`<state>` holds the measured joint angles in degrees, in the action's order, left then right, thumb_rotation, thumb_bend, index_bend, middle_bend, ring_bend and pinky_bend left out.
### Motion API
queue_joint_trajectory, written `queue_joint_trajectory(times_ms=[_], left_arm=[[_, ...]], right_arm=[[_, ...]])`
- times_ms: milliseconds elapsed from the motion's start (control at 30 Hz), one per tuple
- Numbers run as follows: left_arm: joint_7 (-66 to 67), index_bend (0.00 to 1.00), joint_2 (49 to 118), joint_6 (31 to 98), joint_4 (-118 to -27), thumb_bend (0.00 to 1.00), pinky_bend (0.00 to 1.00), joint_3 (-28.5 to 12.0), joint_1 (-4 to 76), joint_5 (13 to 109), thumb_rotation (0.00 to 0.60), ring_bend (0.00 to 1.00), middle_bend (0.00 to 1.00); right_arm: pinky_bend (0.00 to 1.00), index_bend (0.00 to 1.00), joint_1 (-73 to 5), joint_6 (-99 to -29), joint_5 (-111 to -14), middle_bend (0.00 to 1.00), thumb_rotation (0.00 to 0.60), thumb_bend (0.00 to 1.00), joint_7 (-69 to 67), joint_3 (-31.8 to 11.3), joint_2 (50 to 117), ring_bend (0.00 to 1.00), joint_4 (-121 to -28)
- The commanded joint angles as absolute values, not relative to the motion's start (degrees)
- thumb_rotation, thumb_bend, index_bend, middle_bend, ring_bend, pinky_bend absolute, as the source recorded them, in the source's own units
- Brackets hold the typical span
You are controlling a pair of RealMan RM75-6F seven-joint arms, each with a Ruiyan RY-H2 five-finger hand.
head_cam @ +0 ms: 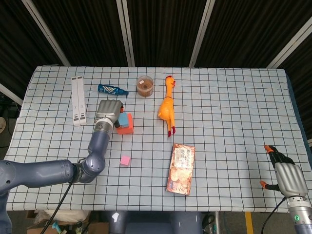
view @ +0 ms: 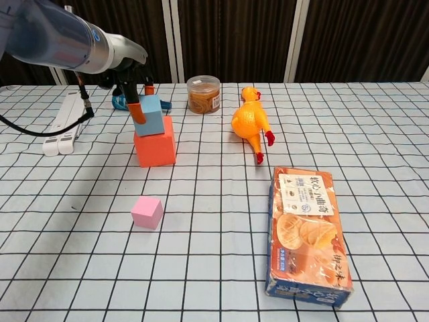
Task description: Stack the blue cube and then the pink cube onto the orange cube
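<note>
The blue cube [view: 149, 115] sits tilted on top of the orange cube [view: 155, 149] at the left of the table. My left hand [view: 132, 84] pinches it, with one orange-tipped finger on its left face and another behind its top edge. In the head view, the left hand [head_cam: 108, 111] lies just left of the blue cube [head_cam: 125, 120] and the orange cube [head_cam: 126, 128]. The pink cube [view: 147, 212] lies alone on the cloth, nearer me than the stack, and shows as a small pink cube [head_cam: 125, 160] from above. My right hand [head_cam: 290, 178] hangs off the table's right front corner, holding nothing, fingers spread apart.
A cookie box [view: 310, 231] lies flat at centre front. A rubber chicken [view: 249, 122] and a lidded jar [view: 204, 94] are right of the stack. A white power strip [head_cam: 78, 100] and a blue wrapped item [head_cam: 111, 89] lie at the back left.
</note>
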<state>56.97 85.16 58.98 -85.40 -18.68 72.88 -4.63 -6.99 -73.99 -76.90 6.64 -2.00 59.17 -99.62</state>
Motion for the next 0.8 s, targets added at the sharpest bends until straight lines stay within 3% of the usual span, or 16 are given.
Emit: queue_joint_trajectory(times_ms=[33, 800], left_arm=[[57.0, 0.5, 85.2, 59.0, -85.3, 0.48, 0.83, -18.6, 72.9, -4.7, 0.6, 0.74, 0.92], [57.0, 0.5, 85.4, 58.5, -84.1, 0.48, 0.83, -18.6, 72.9, -5.0, 0.6, 0.74, 0.92]], right_arm=[[0.24, 0.05, -7.0, -74.0, -76.9, 0.09, 0.6, 0.13, 6.7, -2.0, 59.2, 0.19, -99.6], [0.24, 0.05, -7.2, -73.5, -76.3, 0.09, 0.6, 0.13, 7.2, -2.0, 59.5, 0.19, -99.4]])
